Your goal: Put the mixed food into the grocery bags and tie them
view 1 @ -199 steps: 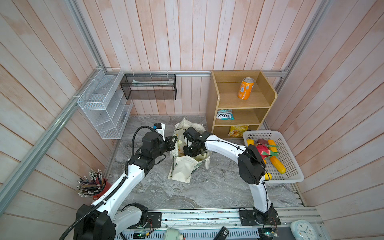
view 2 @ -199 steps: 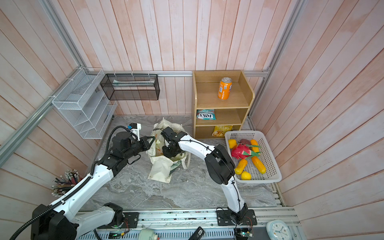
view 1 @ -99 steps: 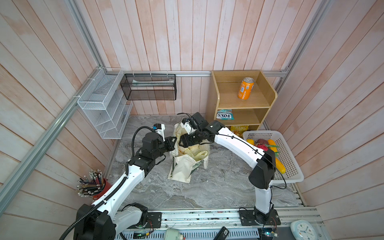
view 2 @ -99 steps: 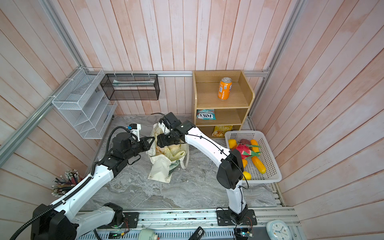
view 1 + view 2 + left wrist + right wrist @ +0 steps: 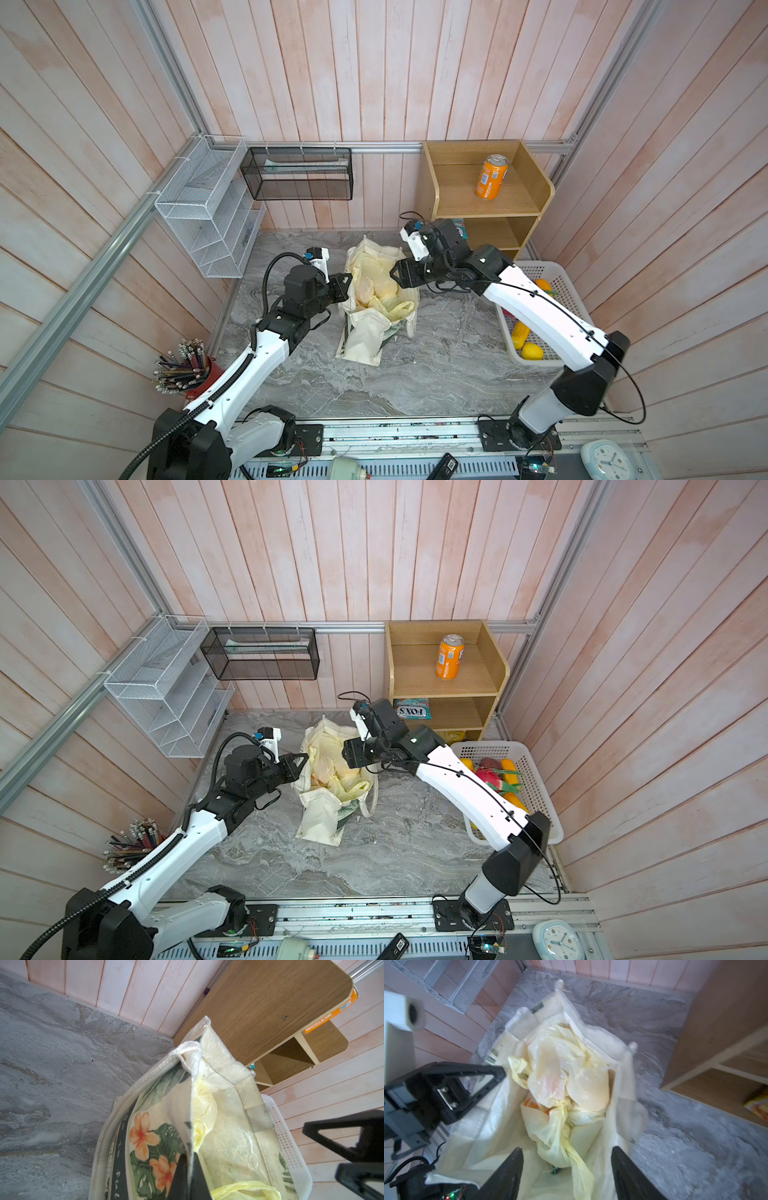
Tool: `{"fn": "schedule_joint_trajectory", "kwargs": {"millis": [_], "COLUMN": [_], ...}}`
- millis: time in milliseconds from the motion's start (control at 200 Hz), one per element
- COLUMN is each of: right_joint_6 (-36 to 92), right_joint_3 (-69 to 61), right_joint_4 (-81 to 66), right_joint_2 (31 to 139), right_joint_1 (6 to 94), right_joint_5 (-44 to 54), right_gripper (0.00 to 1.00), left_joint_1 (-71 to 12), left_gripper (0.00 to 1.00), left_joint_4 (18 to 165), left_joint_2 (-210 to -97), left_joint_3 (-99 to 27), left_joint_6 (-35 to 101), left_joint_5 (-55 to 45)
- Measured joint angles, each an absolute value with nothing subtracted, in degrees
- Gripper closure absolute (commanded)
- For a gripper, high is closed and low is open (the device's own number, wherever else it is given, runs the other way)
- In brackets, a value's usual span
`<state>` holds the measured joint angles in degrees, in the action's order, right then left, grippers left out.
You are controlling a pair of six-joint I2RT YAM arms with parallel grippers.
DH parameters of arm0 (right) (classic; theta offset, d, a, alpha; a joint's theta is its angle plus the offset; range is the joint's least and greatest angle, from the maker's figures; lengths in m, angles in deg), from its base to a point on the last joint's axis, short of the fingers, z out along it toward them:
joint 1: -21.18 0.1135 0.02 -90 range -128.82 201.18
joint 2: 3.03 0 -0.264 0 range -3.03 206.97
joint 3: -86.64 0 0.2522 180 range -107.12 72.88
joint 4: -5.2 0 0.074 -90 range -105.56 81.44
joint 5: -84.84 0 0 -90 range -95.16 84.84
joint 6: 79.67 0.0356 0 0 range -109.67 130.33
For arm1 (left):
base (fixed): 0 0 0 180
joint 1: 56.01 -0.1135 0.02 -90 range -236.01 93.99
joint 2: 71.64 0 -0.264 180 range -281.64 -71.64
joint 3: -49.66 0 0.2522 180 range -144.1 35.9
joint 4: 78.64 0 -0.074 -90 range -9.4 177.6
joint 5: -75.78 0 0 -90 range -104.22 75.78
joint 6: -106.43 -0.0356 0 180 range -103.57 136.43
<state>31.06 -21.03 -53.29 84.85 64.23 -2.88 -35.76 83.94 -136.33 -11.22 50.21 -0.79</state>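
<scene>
Right end effector (image 5: 395, 277) pulls up out of canvas tote (image 5: 374, 254), jaws now spread, tied plastic bag (image 5: 380, 289) just below it, left end effector (image 5: 345, 286) pinching tote rim

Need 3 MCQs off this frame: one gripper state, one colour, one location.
1. The right gripper at the tote is: A) open B) shut, empty C) shut on the tote's rim
2. The plastic bag inside the tote is: A) blue B) pale yellow C) black
3. The orange can stands: A) inside the tote B) in the right gripper C) on the shelf unit's top shelf
Answers: 1 A, its fingers stand apart, gripping nothing; 2 B, pale yellow in both wrist views; 3 C, upright on the top board in both top views.
</scene>
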Motion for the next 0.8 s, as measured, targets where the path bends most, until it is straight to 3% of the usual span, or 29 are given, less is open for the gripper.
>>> {"fn": "schedule_joint_trajectory", "kwargs": {"millis": [155,255,315,400,560,800], "right_joint_6": [33.0,34.1,34.7,34.6,35.3,35.5], "right_joint_3": [-9.0,-5.2,-4.5,-4.5,-9.7,-20.6], "right_joint_4": [-48.7,-46.0,-44.5,-41.8,-39.7,-39.3], "right_joint_2": [78.5,79.2,80.3,82.2,87.0,95.1], "right_joint_1": [60.4,60.0,60.0,60.0,60.0,60.6], "right_joint_5": [-2.8,-0.9,0.8,3.3,7.9,12.8], "right_gripper": [0.29,0.37,0.53,1.00,1.00,1.00], "left_joint_1": [-35.8,-35.8,-35.8,-35.8,-34.9,-26.8], "left_gripper": [1.00,1.00,1.00,1.00,1.00,1.00], "left_joint_4": [83.8,83.7,83.7,83.7,84.4,86.4], "left_joint_2": [-136.3,-136.3,-136.3,-136.3,-136.7,-142.4], "left_joint_3": [-11.2,-11.2,-11.2,-11.2,-11.3,-14.3], "left_joint_6": [49.5,48.9,48.6,48.3,48.2,48.3], "left_joint_5": [-0.8,-0.8,-0.8,-0.8,0.1,-1.1]}}
